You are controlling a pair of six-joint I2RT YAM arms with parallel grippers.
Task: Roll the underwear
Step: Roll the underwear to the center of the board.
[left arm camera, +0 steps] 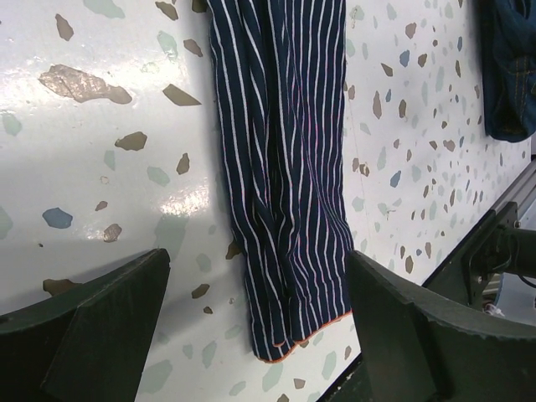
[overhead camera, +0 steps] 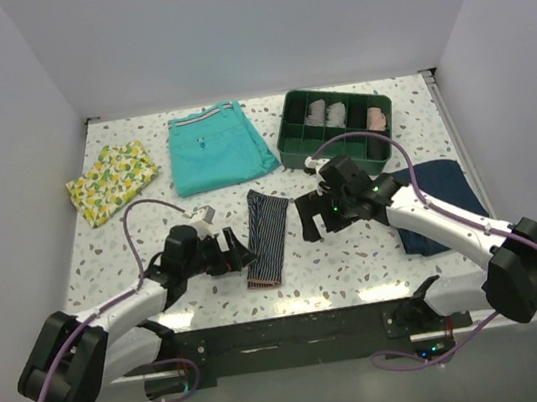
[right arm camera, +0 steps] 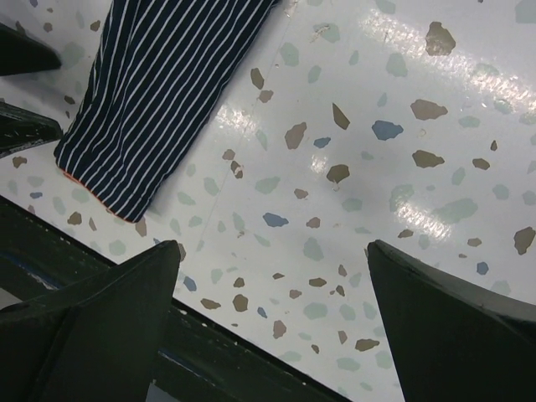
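The underwear lies folded into a long narrow strip in the middle of the table, dark navy with pale pinstripes and a reddish edge at its near end. My left gripper hovers just left of the strip's near end, open, and in its wrist view that end lies between its fingers with nothing gripped. My right gripper is open to the right of the strip, over bare tabletop, its fingers apart from the cloth.
Teal shorts and a lemon-print cloth lie at the back left. A green divided tray with rolled items stands at the back right. A plain navy garment lies on the right. The table's front rail is close.
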